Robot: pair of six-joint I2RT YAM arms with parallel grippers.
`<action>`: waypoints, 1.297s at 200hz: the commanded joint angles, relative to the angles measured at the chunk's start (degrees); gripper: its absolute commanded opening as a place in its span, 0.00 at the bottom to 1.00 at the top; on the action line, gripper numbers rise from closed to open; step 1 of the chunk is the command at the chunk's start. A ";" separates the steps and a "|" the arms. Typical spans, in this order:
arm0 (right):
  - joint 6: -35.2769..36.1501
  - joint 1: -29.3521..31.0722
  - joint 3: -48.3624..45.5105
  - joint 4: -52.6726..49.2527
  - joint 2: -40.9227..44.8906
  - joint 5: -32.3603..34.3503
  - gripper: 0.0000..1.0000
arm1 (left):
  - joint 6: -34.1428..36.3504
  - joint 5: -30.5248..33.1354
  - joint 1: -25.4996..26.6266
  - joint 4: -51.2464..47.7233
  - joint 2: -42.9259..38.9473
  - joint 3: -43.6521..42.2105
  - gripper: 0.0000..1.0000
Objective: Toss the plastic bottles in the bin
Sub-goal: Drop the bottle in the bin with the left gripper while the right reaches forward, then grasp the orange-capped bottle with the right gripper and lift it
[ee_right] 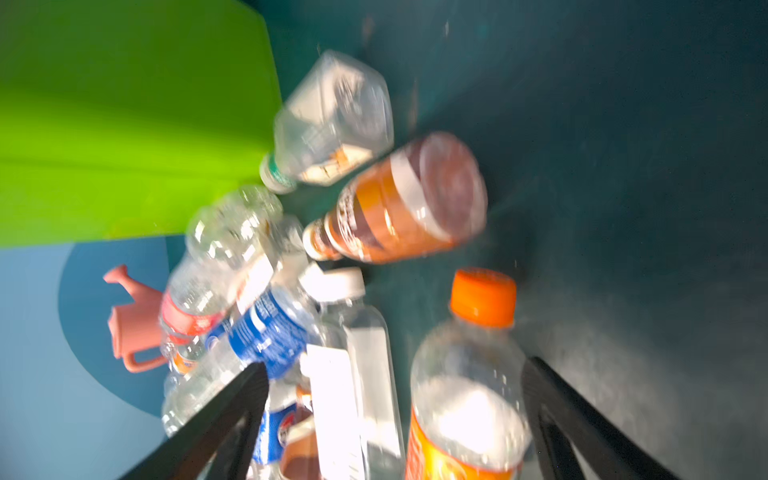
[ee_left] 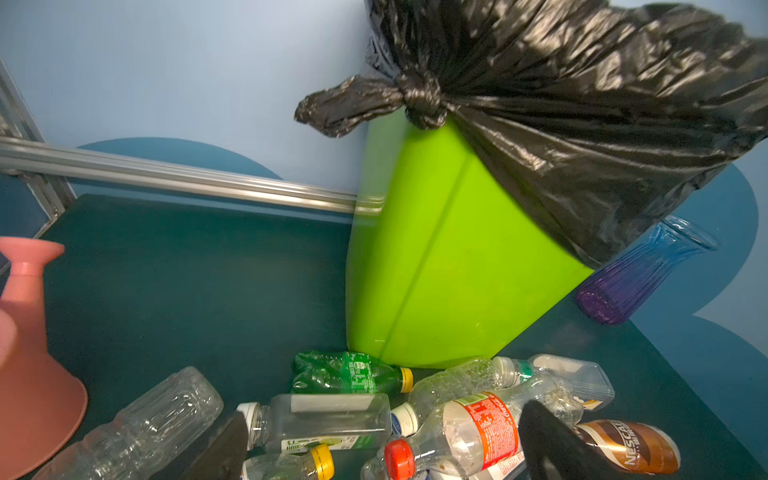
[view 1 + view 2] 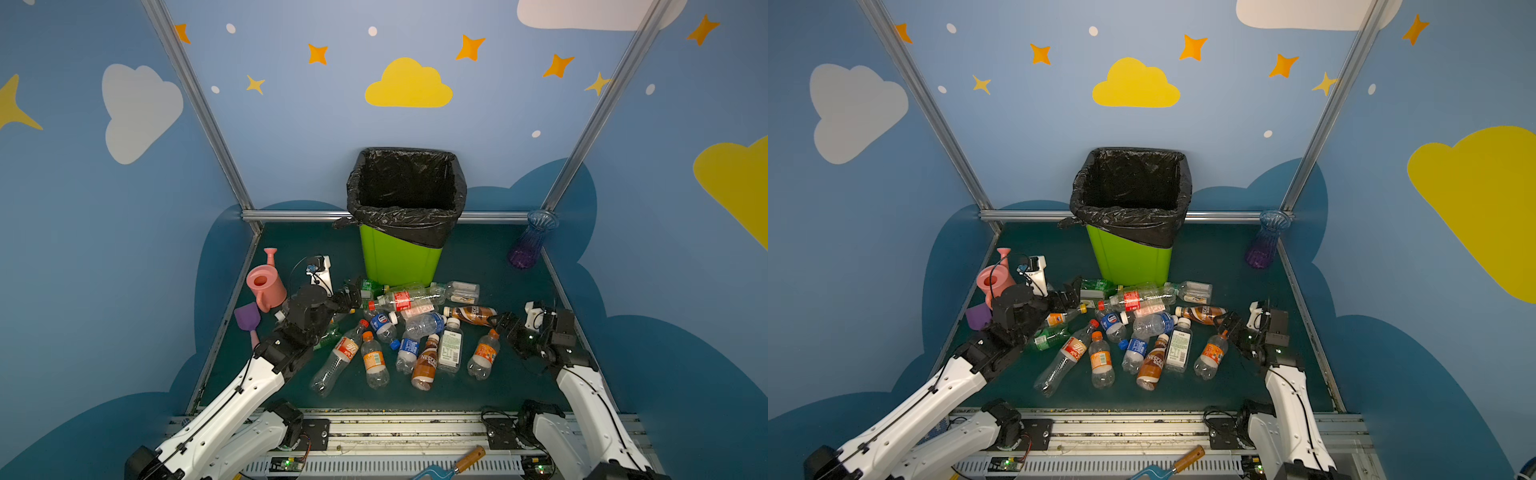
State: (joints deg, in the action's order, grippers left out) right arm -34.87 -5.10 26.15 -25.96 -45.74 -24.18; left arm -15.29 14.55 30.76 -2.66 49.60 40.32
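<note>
1. Both top views: bin (image 3: 399, 262) (image 3: 1129, 262) stands far centre. Plastic bottles (image 3: 409, 328) are heaped just in front. Left gripper (image 3: 352, 297) is at the heap's left edge, right gripper (image 3: 496, 324) at its right.
2. Left wrist: jaws wide apart, empty, over bottles.
3. Right wrist, blurred: jaws apart, flanking an orange-capped bottle (image 1: 469, 374).

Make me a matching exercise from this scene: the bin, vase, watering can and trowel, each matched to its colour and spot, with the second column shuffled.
1 bin
2 vase
3 watering can
4 trowel

A pink, left side
B wooden handle, on the front rail
C lime green, back middle
D blue-purple, far right corner

Pairs: 1-C, 2-D, 3-A, 4-B
</note>
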 commanded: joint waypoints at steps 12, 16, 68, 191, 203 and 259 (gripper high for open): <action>-2.09 3.78 -2.13 -6.63 2.14 4.62 0.88 | -1.01 1.10 -0.26 -0.52 -0.31 -0.47 1.00; -2.12 4.24 -2.30 -7.01 2.19 5.00 0.88 | -1.08 1.18 -0.25 -0.67 -0.25 -0.42 1.00; -2.86 8.51 -4.65 -5.03 -1.28 6.43 0.86 | -2.69 1.49 -0.27 -1.06 -0.82 -2.10 1.00; -6.04 11.34 -5.92 -0.41 -2.27 7.44 0.49 | -3.97 2.82 -0.27 -1.69 0.29 -2.50 1.00; -6.22 11.35 -3.95 -2.32 0.37 7.88 0.48 | -4.91 4.65 -0.27 -1.87 0.64 -2.61 1.00; 7.74 10.58 29.44 -12.69 8.34 22.69 0.49 | -6.88 11.57 -1.68 -2.26 2.67 -4.58 1.00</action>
State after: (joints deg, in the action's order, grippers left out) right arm -36.10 5.98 39.18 -36.45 -38.76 -10.46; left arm -20.43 21.80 30.37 -3.81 51.46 36.82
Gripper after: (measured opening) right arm 0.488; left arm 0.997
